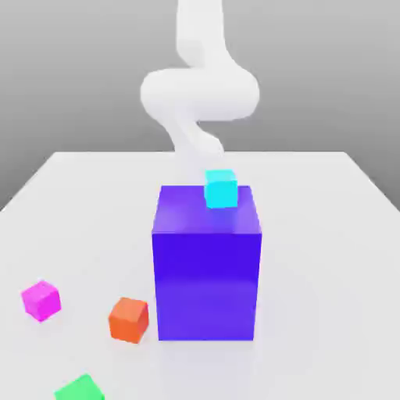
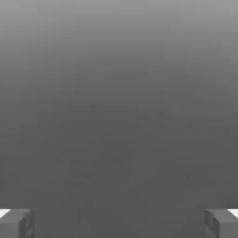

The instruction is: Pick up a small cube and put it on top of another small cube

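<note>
Exterior view: a white robot arm [image 1: 199,90] rises behind a tall blue block [image 1: 207,269] standing mid-surface on a pale grey surface [image 1: 328,258]. A small cyan cube [image 1: 221,188] sits on the block's top, near its far edge. Three more small cubes lie on the surface towards the exterior view's left: a magenta cube [image 1: 41,300], an orange cube [image 1: 128,319] just beside the block's base, and a green cube [image 1: 80,388] at the near edge. The arm runs up out of the top of the picture, jaws included, so how far the jaws stand from any cube is uncertain.

Hand view: two grey fingertips [image 2: 16,224] sit at opposite edges, the gripper [image 2: 119,224] spread wide with nothing between the jaws. Beyond them is plain grey.
</note>
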